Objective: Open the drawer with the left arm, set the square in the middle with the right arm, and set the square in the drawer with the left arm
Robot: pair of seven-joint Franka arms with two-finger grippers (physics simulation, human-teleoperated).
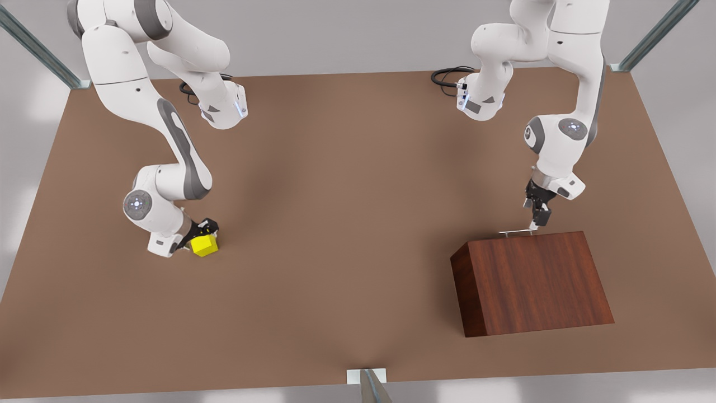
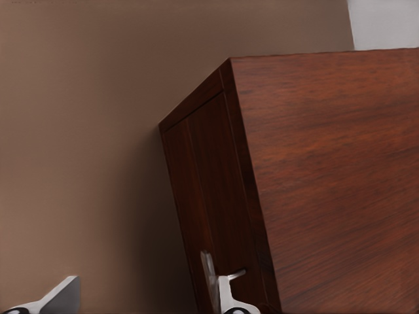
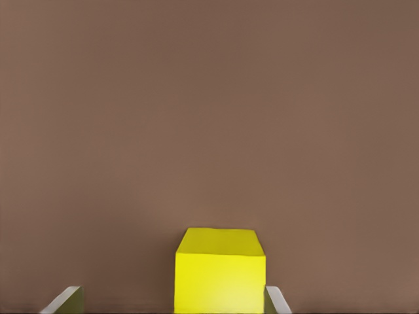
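The yellow square [image 1: 205, 245] rests on the brown table at the front view's left. My right gripper [image 1: 205, 230] is low over it, open. In the right wrist view the square [image 3: 220, 271] sits between the fingers, close against one and apart from the other. At the front view's right stands the wooden box [image 1: 531, 282] with its drawer [image 2: 208, 190] shut. My left gripper [image 1: 537, 223] hangs at the silver handle [image 1: 516, 232] on the box's far side, open. One of its fingertips [image 2: 228, 291] is right beside the handle [image 2: 207, 271].
The middle [image 1: 347, 224] of the brown tabletop lies between the two arms. Metal frame posts stand at the table's far corners, and a small bracket [image 1: 366, 376] sits at the near edge.
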